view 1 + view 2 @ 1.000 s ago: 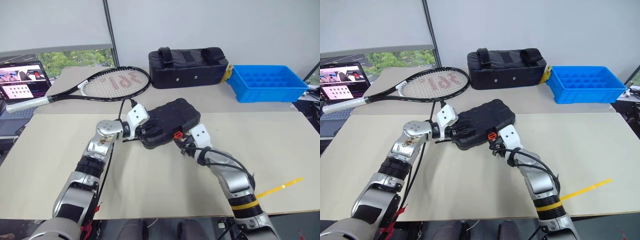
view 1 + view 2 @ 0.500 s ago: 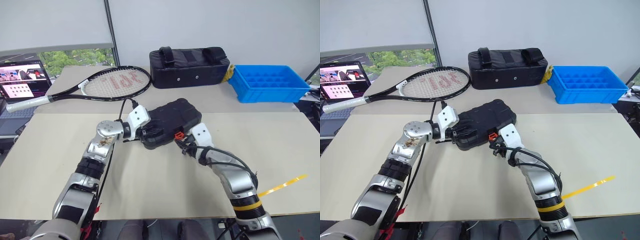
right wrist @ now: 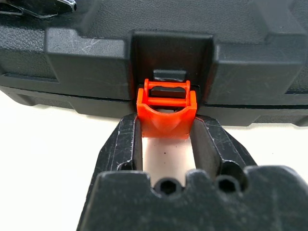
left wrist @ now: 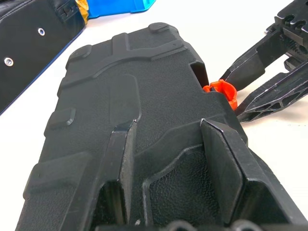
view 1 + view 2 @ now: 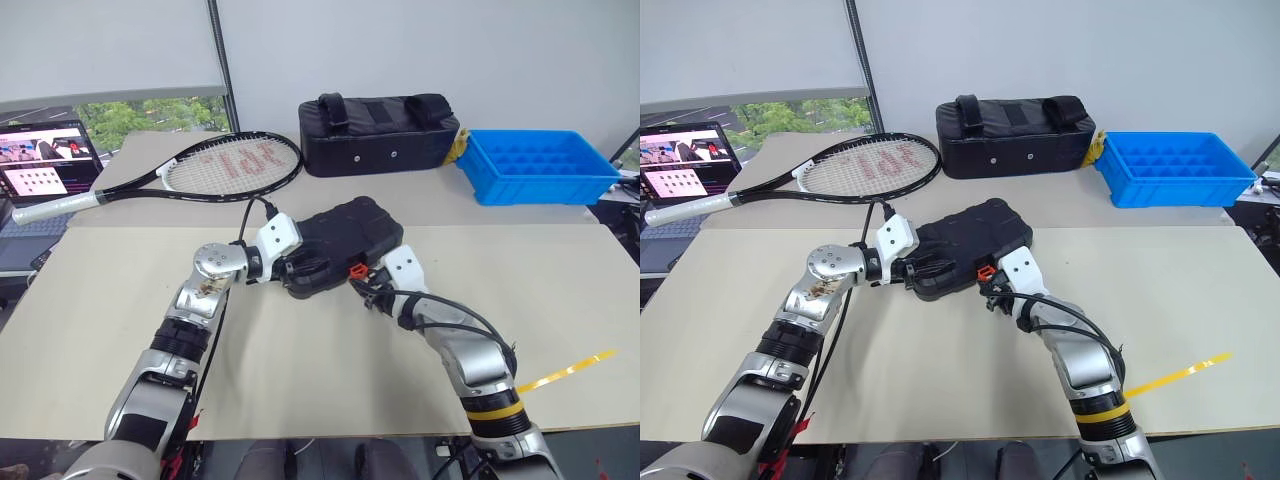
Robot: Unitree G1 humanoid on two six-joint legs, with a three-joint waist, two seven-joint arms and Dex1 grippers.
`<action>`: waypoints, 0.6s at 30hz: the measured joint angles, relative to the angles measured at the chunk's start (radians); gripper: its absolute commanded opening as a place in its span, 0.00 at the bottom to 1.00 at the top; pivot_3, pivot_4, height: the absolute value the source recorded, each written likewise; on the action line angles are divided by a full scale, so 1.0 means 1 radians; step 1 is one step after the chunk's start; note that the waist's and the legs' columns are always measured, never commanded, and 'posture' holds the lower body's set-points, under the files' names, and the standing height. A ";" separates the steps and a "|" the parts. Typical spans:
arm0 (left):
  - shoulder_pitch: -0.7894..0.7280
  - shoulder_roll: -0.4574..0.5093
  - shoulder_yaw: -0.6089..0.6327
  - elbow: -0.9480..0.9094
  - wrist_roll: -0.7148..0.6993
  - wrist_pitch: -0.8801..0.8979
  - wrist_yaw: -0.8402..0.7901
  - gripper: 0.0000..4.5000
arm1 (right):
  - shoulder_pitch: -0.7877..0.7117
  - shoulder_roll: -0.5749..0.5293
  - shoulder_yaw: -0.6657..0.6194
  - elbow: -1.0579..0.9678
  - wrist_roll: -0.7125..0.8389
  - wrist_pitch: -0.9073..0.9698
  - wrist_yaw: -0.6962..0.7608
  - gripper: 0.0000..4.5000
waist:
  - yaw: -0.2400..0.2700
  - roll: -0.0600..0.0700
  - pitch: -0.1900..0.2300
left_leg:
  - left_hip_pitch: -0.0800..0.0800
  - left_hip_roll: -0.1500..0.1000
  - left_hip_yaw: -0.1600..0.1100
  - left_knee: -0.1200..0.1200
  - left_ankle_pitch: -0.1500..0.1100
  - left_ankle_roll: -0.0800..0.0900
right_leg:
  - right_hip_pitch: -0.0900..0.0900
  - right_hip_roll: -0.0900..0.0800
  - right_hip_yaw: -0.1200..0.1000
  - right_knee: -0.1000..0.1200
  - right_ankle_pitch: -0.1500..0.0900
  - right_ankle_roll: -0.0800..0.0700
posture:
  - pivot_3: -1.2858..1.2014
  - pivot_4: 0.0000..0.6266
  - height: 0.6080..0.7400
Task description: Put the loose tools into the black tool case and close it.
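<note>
We see a big worktop [image 5: 300, 380]. At 11 o'clock lies a tennis racket [image 5: 200, 165], at 12 a black bag [image 5: 380, 135], at 1 a blue bin [image 5: 535, 165]. The black tool case [image 5: 345, 240] lies shut in the middle. Our left gripper [image 5: 290, 268] presses spread fingers on its lid. Our right gripper [image 3: 166, 139] pinches the small orange latch [image 3: 166, 113] at the case's front edge.
</note>
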 measured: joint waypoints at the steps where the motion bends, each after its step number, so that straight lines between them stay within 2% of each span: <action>1: 0.001 0.000 0.000 0.000 0.000 0.000 0.000 0.51 | -0.003 -0.001 0.000 -0.006 -0.001 -0.002 0.001 0.44 | 0.000 0.000 0.000 | 0.000 0.000 0.000 0.000 0.000 0.000 | 0.000 0.000 0.000 0.000 0.000 0.000 | 0.52 0.24 0.92; 16: 0.004 -0.004 0.000 -0.001 0.000 0.003 -0.001 0.51 | 0.010 -0.004 0.006 0.006 -0.005 -0.037 0.000 0.44 | 0.000 0.000 -0.001 | 0.001 0.000 0.000 0.000 0.000 0.000 | 0.001 0.000 0.000 0.000 0.000 0.000 | 0.52 0.24 0.92; 17: 0.003 -0.004 0.000 -0.001 0.000 0.003 -0.001 0.51 | 0.014 0.000 0.005 0.012 -0.005 -0.039 -0.001 0.51 | 0.000 0.000 -0.001 | 0.001 0.000 0.000 0.000 0.000 0.000 | 0.001 0.000 0.000 0.000 0.000 0.000 | 0.52 0.24 0.92; 18: 0.004 -0.004 0.000 -0.001 0.000 0.003 -0.001 0.51 | 0.015 0.000 0.005 0.015 -0.005 -0.040 -0.001 0.55 | 0.000 0.000 -0.001 | 0.001 0.000 0.000 0.000 0.000 0.000 | 0.001 0.000 0.000 0.000 0.000 0.000 | 0.52 0.24 0.92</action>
